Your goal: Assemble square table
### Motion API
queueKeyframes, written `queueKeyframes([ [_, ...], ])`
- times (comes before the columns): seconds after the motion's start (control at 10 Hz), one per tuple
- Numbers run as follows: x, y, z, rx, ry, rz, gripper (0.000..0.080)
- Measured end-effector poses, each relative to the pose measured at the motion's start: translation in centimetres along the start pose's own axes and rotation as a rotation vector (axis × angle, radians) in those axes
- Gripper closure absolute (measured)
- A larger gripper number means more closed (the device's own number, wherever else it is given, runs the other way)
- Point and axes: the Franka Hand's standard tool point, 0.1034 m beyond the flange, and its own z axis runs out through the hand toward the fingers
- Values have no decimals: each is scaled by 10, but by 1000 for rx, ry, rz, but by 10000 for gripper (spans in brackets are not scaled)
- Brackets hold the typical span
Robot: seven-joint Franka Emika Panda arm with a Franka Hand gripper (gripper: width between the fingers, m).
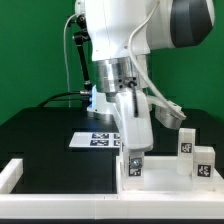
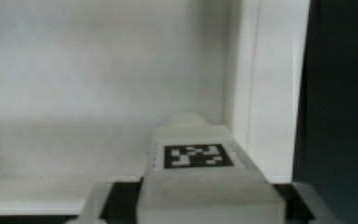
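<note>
My end effector grips a white leg upright over the square tabletop at the counter's front edge. The leg bears a black-and-white tag with no readable writing. Two more legs stand on the tabletop's right side.

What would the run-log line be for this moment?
end effector: shut on leg | leg: over square tabletop, near rim | loose legs: exterior view's right | marker board: behind

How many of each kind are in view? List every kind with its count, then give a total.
White plastic blocky legs with tags: 3
White rimmed square plastic tabletop slab: 1
Flat white marker board: 1
Total: 5
</note>
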Motion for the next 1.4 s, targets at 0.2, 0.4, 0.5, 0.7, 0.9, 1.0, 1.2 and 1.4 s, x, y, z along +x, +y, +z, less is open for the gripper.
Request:
queueKeyframes([
  [0.2, 0, 0, 1, 1, 1, 149, 511],
  [0.4, 0, -1, 0, 5, -2, 254, 510],
  [0.5, 2, -1, 0, 12, -13, 371, 509],
  [0.7, 3, -1, 0, 14, -10, 437, 508],
  [0.9, 3, -1, 1, 13, -10, 431, 436],
  [1.0, 2, -1, 1, 13, -11, 430, 255],
  [1.2, -13, -6, -20, 35, -32, 415, 169],
  [1.4, -31, -6, -54, 56, -69, 399, 151],
])
